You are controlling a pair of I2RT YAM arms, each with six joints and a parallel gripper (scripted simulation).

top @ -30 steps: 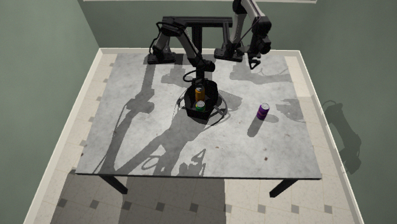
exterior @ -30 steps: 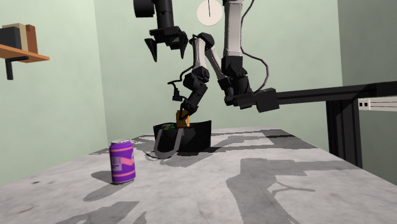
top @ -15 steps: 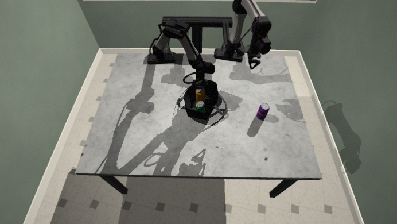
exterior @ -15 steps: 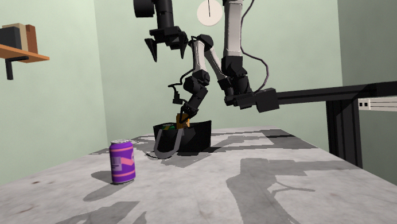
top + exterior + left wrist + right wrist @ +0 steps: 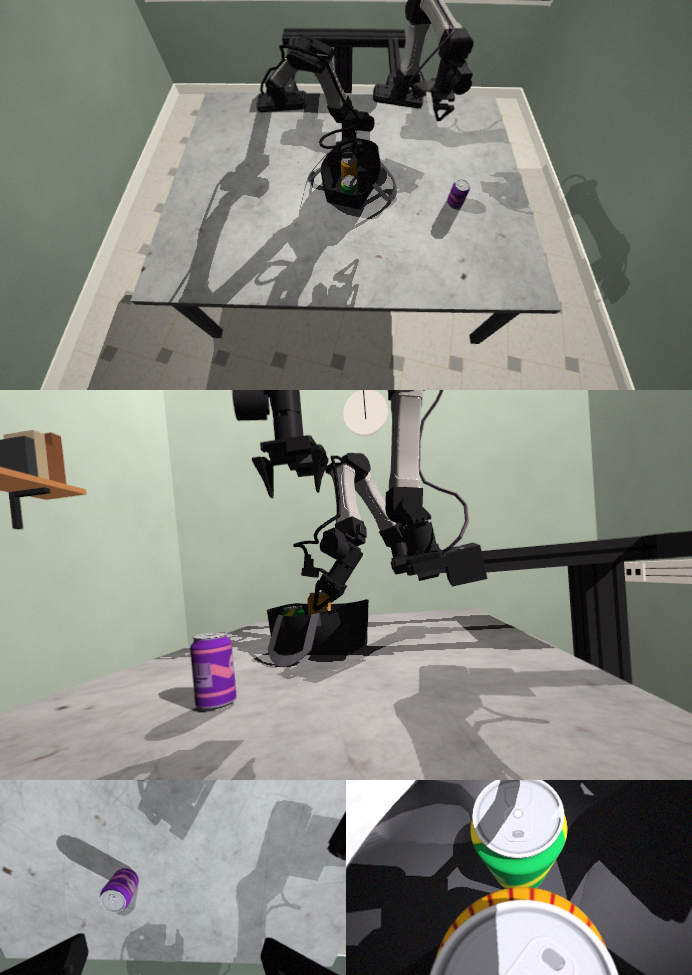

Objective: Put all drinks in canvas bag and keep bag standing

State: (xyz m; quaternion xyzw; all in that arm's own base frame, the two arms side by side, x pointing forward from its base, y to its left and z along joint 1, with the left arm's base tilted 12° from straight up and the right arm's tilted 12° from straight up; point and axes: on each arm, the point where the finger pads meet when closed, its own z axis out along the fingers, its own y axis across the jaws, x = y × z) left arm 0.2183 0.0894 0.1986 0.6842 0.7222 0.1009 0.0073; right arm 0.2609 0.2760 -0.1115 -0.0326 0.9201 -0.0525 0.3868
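"Looking at the bag (image 5: 344,199) (image 5: 352,630) (image 5: 652,924), how are its walls kept?"

"Upright. It is set on the table (image 5: 415,280) (image 5: 325,720) (image 5: 196,876), and a grey handle (image 5: 384,192) (image 5: 308,640) is seen looped down outside its wall."

"And what is held by the right gripper (image 5: 349,159) (image 5: 321,602)?"

"The orange can (image 5: 349,170) (image 5: 325,605) (image 5: 528,932). It is clamped between the fingers and lowered partway into the bag, with its top left above the rim in the exterior view. Its bottom is hidden, so whether the bag's floor is touched cannot be told."

"Is any other drink found in there?"

"Yes, the green can (image 5: 349,187) (image 5: 295,611) (image 5: 520,864). It is stood inside the bag, just beside the orange can, on the side away from the arm bases. Its lid is turned up; its base is hidden too."

"Where is the purple can (image 5: 457,195) (image 5: 213,672) (image 5: 123,882) placed?"

"Outside the bag, well apart from it, on the left arm's side. It is stood upright on the table, and it is touched by neither gripper."

"What about the left gripper (image 5: 443,107) (image 5: 295,494) (image 5: 174,944)?"

"Its fingers are spread wide apart, with nothing gripped. It is held above the table, well apart from the bag, toward the arm bases on the left arm's side."
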